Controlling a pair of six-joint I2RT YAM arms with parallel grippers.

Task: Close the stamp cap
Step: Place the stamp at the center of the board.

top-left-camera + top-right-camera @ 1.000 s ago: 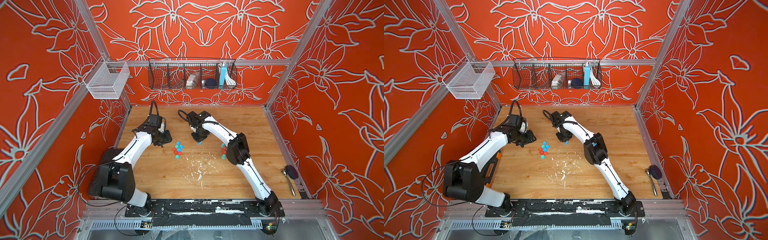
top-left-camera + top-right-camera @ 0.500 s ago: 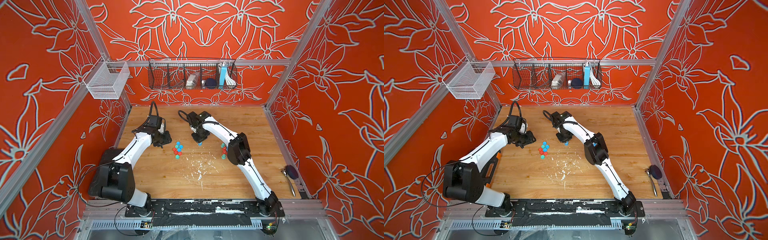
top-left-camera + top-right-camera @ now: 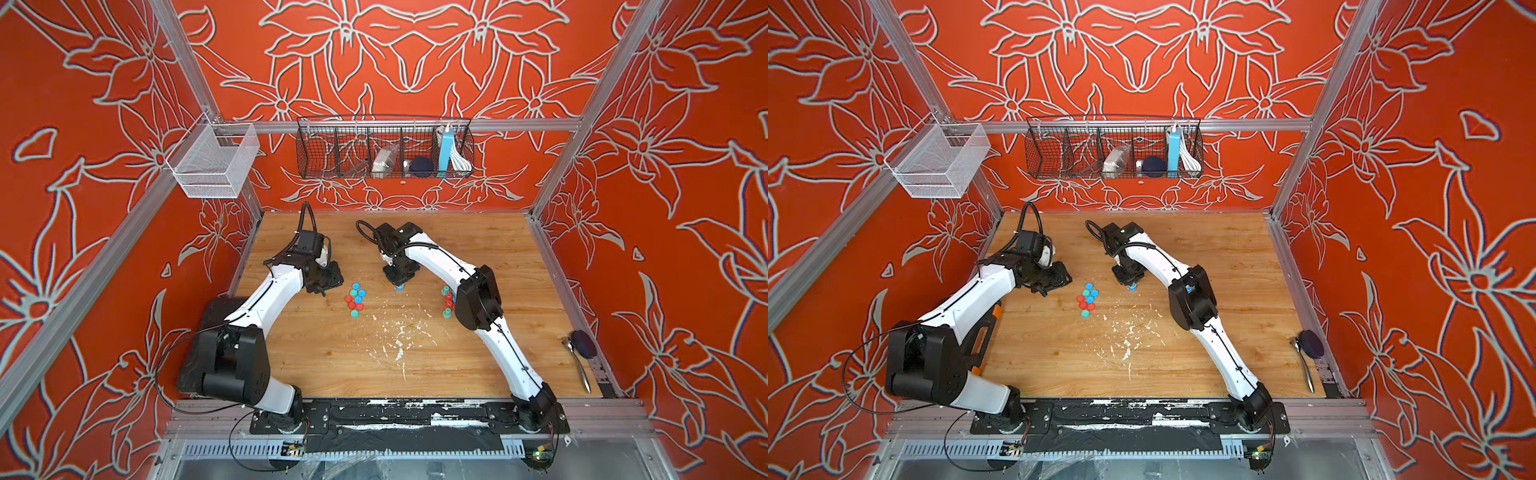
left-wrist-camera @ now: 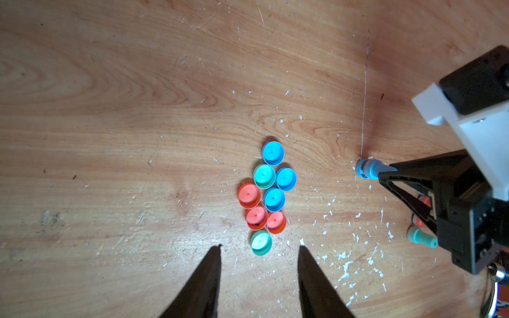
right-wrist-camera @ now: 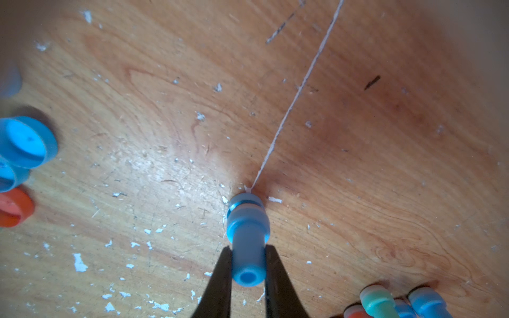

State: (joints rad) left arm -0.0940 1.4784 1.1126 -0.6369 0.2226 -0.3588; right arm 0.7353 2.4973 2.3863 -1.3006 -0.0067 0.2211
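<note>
Eight loose caps (image 4: 265,192) sit bunched on the tabletop (image 4: 110,96), touching each other. Right jaws clenched on the blue stamp (image 5: 248,228), near upright, foot on the wood, apart from the caps. Left jaws parted, empty, well above the table, left of the caps. Risk: caps are packed, so grabbing one likely shoves its neighbours. Narrow grip on the stamp stem may let it tilt, and the cap seats crooked.
</note>
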